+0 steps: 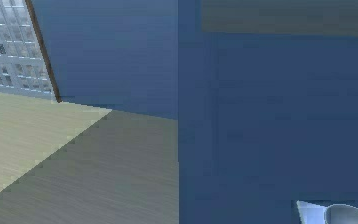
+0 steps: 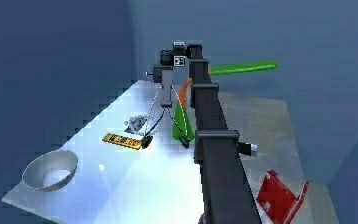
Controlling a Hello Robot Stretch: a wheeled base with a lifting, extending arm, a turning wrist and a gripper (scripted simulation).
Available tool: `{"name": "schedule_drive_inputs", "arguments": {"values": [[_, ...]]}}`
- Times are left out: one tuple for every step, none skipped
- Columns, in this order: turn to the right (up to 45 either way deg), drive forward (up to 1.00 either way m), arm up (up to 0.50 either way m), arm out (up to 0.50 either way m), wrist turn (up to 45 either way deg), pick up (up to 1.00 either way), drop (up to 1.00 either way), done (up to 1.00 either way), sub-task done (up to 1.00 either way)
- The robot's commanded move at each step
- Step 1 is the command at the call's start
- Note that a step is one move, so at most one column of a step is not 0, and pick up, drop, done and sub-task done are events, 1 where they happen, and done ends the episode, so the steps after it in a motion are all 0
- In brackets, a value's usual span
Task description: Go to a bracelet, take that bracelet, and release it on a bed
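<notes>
Grasp step under way: arm [image 2: 213, 135] stretched over the pale table [image 2: 102, 185], gripper [image 2: 166, 93] near a small grey blob [image 2: 137, 125], likely the bracelet, beside a yellow-and-black strip [image 2: 125, 141]. Next: align over that blob, then lower. Cannot tell pincer's opening, nor whether holding anything.

no legible text, labels or signs

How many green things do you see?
2. One green stick is far out, right of the arm; one green thing lies on the table just left of the arm. The arm may hide more.
</notes>
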Motion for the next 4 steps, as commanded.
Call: {"name": "schedule_drive_inputs", "arguments": {"values": [[0.0,0.0,0.0,0.0,45.0,0.0,0.0,0.0,0.0],[0.0,0.0,0.0,0.0,45.0,0.0,0.0,0.0,0.0],[0.0,0.0,0.0,0.0,42.0,0.0,0.0,0.0,0.0],[0.0,0.0,-0.3,0.0,0.0,0.0,0.0,0.0,0.0]]}}
